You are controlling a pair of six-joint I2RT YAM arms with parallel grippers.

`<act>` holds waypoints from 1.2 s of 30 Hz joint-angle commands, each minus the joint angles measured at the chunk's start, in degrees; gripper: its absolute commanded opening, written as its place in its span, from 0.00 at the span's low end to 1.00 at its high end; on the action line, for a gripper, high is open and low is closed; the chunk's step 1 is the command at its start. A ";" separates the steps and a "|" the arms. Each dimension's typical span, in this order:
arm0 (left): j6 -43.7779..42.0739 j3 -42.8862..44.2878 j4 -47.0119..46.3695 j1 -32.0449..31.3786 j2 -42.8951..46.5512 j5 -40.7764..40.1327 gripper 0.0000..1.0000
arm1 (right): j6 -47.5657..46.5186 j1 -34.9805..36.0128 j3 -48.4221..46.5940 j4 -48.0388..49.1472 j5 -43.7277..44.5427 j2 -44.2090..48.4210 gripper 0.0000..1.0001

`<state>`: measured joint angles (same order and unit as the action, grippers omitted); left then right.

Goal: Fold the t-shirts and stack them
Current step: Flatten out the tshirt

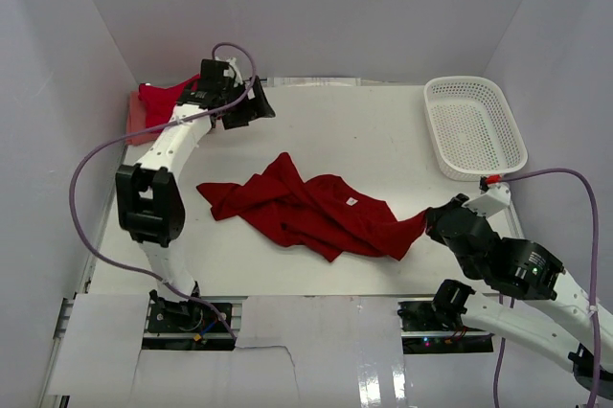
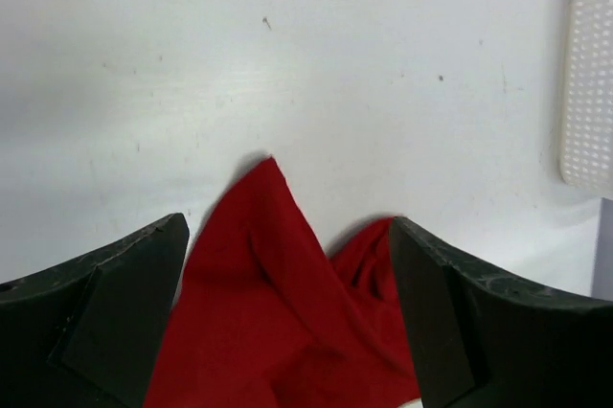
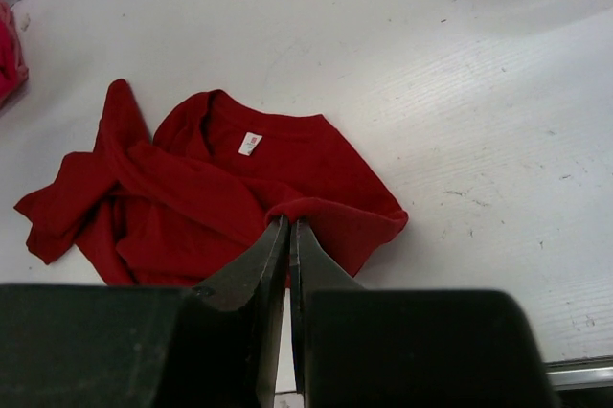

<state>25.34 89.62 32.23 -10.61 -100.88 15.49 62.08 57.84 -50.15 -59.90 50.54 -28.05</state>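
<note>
A crumpled deep red t-shirt (image 1: 316, 212) lies mid-table, its white neck label facing up. My right gripper (image 1: 426, 223) is shut on a fold of its right edge, and the right wrist view shows the pinch clearly (image 3: 289, 223) with the t-shirt (image 3: 192, 197) spread beyond it. Raised over the back left of the table, my left gripper (image 1: 255, 109) is open and holds nothing. Its wrist view looks down between the spread jaws (image 2: 287, 231) at a peaked corner of the red t-shirt (image 2: 259, 274) lying on the table below. Other t-shirts (image 1: 153, 106) are piled at the back left.
The white lattice basket (image 1: 474, 125) stands at the back right, and its edge (image 2: 586, 92) shows in the left wrist view. The pile's pink edge (image 3: 8, 54) shows at far left in the right wrist view. Walls enclose the white table (image 1: 364, 130) on three sides.
</note>
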 commanded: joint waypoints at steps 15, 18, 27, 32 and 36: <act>-7.15 23.76 19.63 -8.99 -25.59 -2.82 0.91 | -3.72 0.16 -1.70 6.11 -1.85 -2.53 0.08; -7.32 22.44 19.54 -9.69 -25.51 -4.32 0.91 | -3.90 0.25 -1.44 6.64 -2.20 -2.36 0.08; -7.24 23.31 19.98 -9.69 -29.54 -3.19 0.79 | -3.99 0.16 -1.00 6.90 -2.29 -1.13 0.08; -7.24 23.40 20.24 -9.69 -30.87 -3.00 0.77 | -3.90 0.16 -0.65 6.90 -2.29 -0.34 0.08; -6.97 24.02 20.16 -9.69 -31.13 -3.35 0.69 | -3.99 0.25 -0.39 6.99 -2.47 -0.16 0.08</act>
<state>18.52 111.59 52.18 -20.34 -132.57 12.45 58.24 57.87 -50.13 -55.09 47.16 -28.82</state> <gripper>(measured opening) 0.702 0.079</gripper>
